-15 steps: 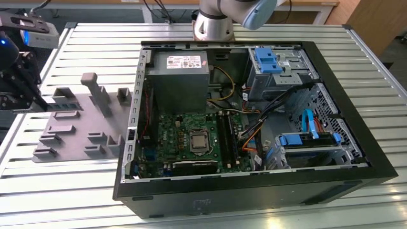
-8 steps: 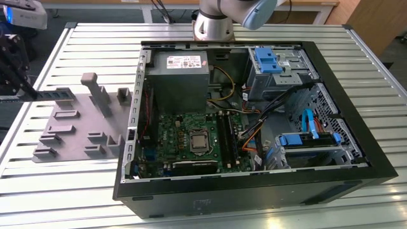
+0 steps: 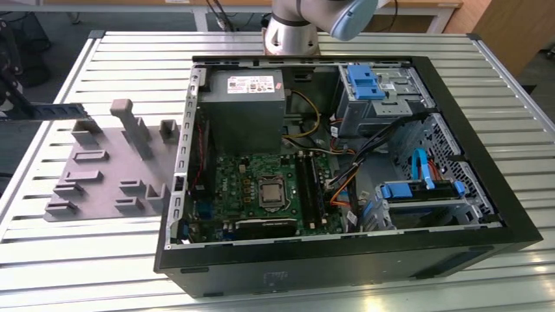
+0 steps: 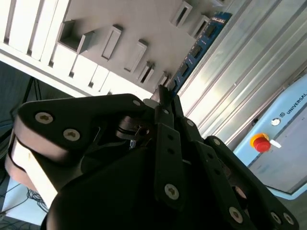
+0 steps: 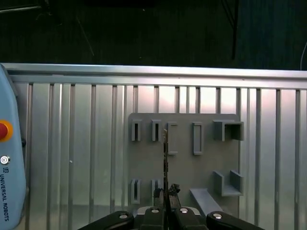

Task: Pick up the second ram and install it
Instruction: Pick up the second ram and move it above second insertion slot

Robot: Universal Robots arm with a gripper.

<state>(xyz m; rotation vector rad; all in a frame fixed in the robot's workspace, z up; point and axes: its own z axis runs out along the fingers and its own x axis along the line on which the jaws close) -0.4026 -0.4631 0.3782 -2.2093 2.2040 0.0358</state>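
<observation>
Jaws grip one end of the second ram [image 4: 195, 50]; its length juts straight out beyond them.

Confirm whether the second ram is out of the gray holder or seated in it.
Out. The tool is shut on the second ram, which is held above the gray holder, in none of its slots.

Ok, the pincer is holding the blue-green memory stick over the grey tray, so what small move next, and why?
Probably carry it toward the exterior view's right. The pincer is shut on the slim blue-green circuit-board stick, which looks clear of the grey slotted tray, and the black memory slots sit in the open black computer case there.
</observation>
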